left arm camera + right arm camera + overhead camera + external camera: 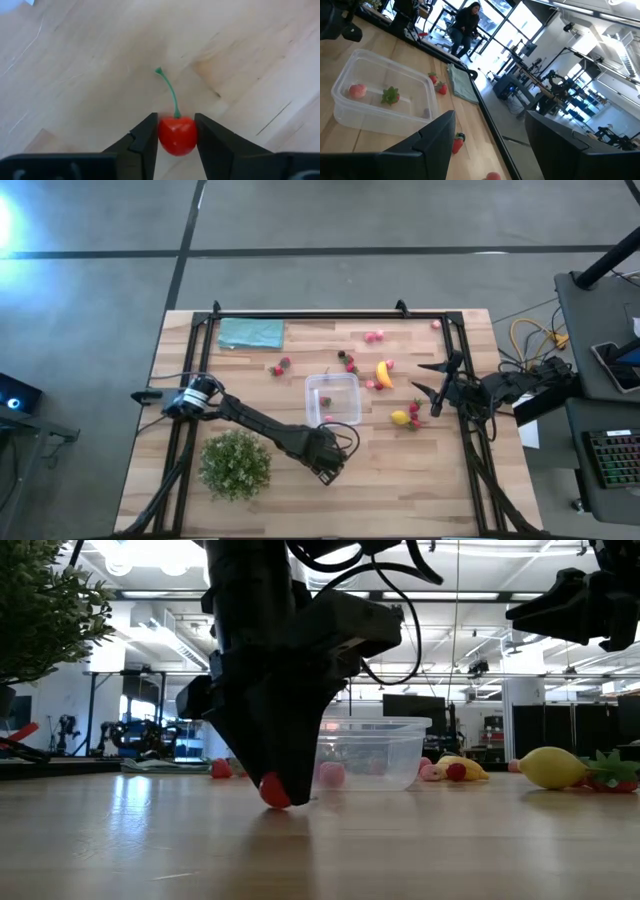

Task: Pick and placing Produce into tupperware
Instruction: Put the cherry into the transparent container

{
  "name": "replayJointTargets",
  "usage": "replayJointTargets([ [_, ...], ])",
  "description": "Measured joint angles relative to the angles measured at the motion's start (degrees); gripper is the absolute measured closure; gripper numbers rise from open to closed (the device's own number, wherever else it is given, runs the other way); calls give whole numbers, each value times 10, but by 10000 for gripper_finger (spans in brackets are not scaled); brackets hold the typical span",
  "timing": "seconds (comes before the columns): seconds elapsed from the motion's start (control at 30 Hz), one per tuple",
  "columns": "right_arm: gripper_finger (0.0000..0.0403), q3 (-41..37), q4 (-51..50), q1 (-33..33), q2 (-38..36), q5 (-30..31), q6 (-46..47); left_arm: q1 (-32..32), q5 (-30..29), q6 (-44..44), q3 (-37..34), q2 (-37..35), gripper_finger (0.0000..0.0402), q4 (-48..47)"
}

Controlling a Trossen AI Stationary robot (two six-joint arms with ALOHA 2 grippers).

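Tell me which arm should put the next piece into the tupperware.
Left. The left gripper has its fingers against both sides of a red cherry on the table, just beside the tupperware. The right gripper hangs open and empty above the table, near the lemon.

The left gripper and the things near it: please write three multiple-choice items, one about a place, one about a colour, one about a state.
1. Where is the left gripper?
A. over the teal cloth
B. low at the table, on the side of the tupperware away from the cloth
C. inside the tupperware

2. What colour is the stem of the cherry?
A. green
B. brown
C. yellow

3. How do the left jaws stand?
A. wide open, empty
C. shut on the cherry
B. shut on the lemon

Key: 1 B, the high view shows it there; 2 A, the left wrist view shows a green stem; 3 C, both jaws press the cherry's sides.
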Motion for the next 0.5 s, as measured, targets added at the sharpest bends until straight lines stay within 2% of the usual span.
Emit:
replayJointTargets([
  [0.33,170,0,0,0,0,0,0,1,11,0,16,-22,299,-5],
  [0.5,170,0,0,0,0,0,0,2,-38,39,30,-77,300,4],
])
